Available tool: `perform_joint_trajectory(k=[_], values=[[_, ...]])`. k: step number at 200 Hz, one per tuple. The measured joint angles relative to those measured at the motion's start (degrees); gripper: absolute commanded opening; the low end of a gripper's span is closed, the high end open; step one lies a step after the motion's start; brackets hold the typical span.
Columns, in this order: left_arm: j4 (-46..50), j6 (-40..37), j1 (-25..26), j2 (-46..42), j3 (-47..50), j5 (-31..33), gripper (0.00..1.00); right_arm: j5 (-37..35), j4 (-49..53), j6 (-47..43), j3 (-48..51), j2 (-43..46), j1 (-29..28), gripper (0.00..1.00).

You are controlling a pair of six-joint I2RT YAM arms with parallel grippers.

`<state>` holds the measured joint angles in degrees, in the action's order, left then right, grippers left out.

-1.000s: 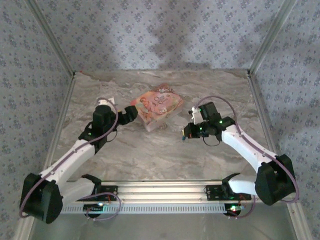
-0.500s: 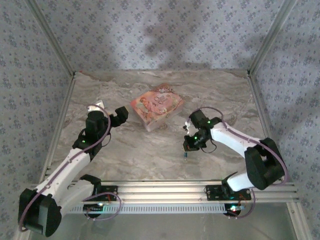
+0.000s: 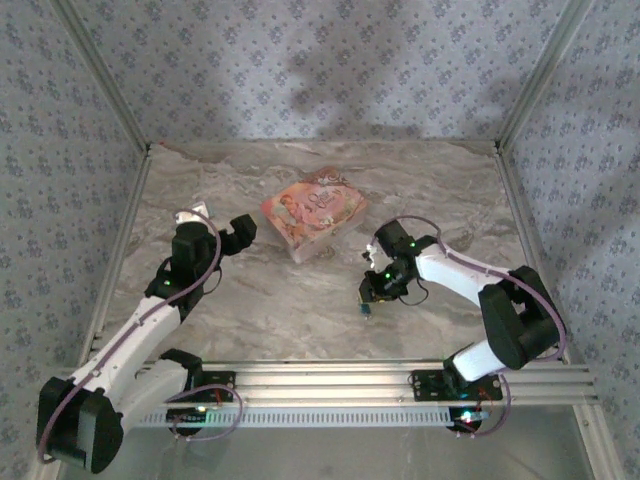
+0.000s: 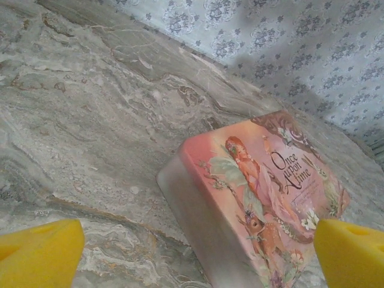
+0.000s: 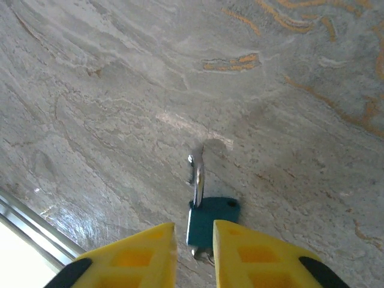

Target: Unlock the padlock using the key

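Note:
A small padlock (image 5: pixel 210 219) with a teal body and a silver shackle sits between the yellow fingers of my right gripper (image 5: pixel 194 231). The gripper is opening. The shackle points away from the fingers, and its tip meets its shadow on the marble table (image 5: pixel 108 102). From above, the padlock (image 3: pixel 368 309) hangs under the right gripper (image 3: pixel 372 296), right of the table's middle. My left gripper (image 3: pixel 243 228) is open, its yellow fingertips (image 4: pixel 42 252) spread wide with nothing between them, a short way left of a pink tin.
The pink "Once upon a time" tin (image 3: pixel 312 212) lies at the table's middle back, and its corner (image 4: pixel 264 192) faces the left gripper. A metal rail (image 3: pixel 330 375) runs along the near edge. Patterned walls close in the sides and back.
The right gripper has swung down and toward the near edge with the padlock, now low over the table. The left gripper drew back from the tin a second ago and has stayed put since.

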<state>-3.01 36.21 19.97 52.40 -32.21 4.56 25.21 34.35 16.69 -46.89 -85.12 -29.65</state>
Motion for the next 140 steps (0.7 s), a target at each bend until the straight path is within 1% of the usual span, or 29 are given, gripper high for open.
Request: perform_joint_trajectory(k=[20,47,65,83,100,111,125,140], values=[[0.92,-0.48,-0.11,0.07,-0.46,0.02,0.98,-0.31,-0.07,-0.11,0.00,1.49,0.48,0.30],[1.86,-2.23,-0.11,0.13,-2.58,0.76,0.98,-1.95,-0.63,-0.48,-0.07,6.86,2.73,0.35],[1.86,-3.82,-0.28,0.00,-3.54,1.99,0.98,-4.24,-2.36,-0.94,-0.13,11.30,5.09,0.39],[1.86,-6.08,-0.59,-0.59,-3.67,3.87,0.98,-7.56,-4.92,-1.60,-0.13,15.50,7.80,0.45],[1.86,-8.81,-0.94,-1.18,-3.67,6.05,0.98,-11.15,-8.28,-2.67,0.04,18.88,10.51,0.55],[1.81,-10.82,-1.27,-1.64,-3.67,7.61,0.98,-13.66,-11.17,-3.26,0.68,21.16,12.48,0.64],[1.55,-13.38,-2.03,-2.14,-3.65,9.51,0.98,-16.52,-14.86,-4.55,2.08,23.45,15.02,0.78],[0.35,-15.67,-3.37,-2.82,-3.28,11.13,0.98,-19.32,-18.71,-6.08,3.96,25.09,18.01,0.87]])
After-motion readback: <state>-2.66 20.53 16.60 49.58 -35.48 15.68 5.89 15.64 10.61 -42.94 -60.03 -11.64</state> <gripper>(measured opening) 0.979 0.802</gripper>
